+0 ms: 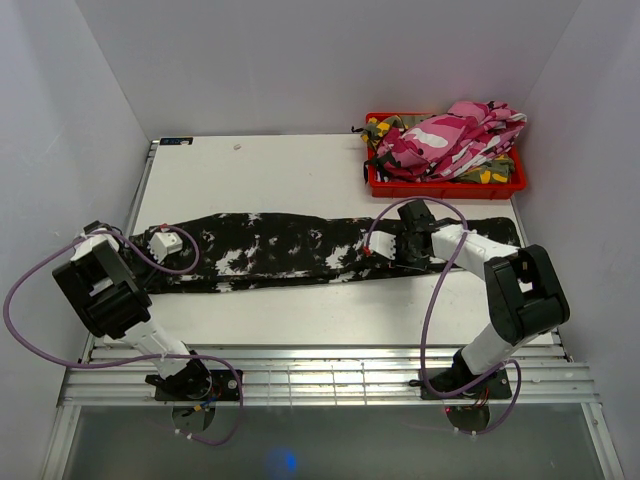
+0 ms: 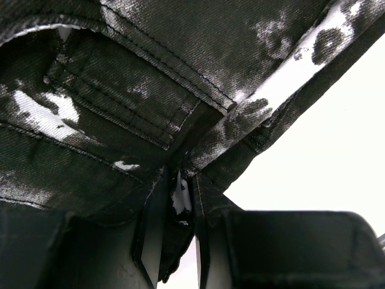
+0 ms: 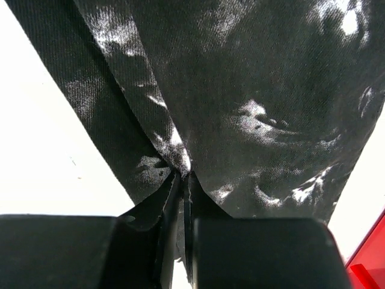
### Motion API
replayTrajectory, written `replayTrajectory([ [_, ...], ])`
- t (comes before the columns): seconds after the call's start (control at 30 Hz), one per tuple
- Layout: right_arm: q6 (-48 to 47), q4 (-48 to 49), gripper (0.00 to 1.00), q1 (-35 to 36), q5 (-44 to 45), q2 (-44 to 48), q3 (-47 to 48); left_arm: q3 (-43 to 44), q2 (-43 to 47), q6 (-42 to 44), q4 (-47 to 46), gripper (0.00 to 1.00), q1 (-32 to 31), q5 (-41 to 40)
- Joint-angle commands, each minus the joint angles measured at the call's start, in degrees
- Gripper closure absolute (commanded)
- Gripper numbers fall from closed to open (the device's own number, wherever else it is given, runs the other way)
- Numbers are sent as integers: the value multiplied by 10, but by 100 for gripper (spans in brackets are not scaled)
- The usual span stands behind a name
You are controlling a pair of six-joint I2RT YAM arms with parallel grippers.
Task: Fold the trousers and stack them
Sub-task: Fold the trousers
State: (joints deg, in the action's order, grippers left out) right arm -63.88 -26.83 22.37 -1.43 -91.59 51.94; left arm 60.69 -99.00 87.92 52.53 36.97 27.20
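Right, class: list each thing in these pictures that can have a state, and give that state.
black trousers: spread lengthwise, pinched partway along
left end effector: closing on black trousers
right end effector: shut on black trousers
pink camouflage trousers: heaped unfolded in red bin

The black trousers [image 1: 280, 252] lie as a long band across the table [image 1: 260, 170], filling all the way between the left gripper [image 1: 186, 248] and the right gripper [image 1: 380, 250]; cloth also fills the gap between each one's jaws. Past the left gripper's far side, bare tabletop runs open to the back wall [image 1: 330, 60]. Just beyond the right gripper stands the red bin [image 1: 440, 187] (heaped above its rim with camouflage trousers [image 1: 455, 135]), closing that corner. On the near side of both, a bare strip runs free to the metal rail [image 1: 330, 375].
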Motion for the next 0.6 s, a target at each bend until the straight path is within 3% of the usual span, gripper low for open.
replayTrajectory([
  [0.0, -20, 2, 92, -6, 12, 13, -4, 1, -24, 12, -40, 67, 11, -65],
  [0.33, -41, -67, 92, -10, -3, 69, -2, 4, -23, 13, -39, 68, 12, -70],
  [0.57, -55, -61, 92, -10, -1, 63, -54, 10, -29, 12, -39, 69, 13, -77],
])
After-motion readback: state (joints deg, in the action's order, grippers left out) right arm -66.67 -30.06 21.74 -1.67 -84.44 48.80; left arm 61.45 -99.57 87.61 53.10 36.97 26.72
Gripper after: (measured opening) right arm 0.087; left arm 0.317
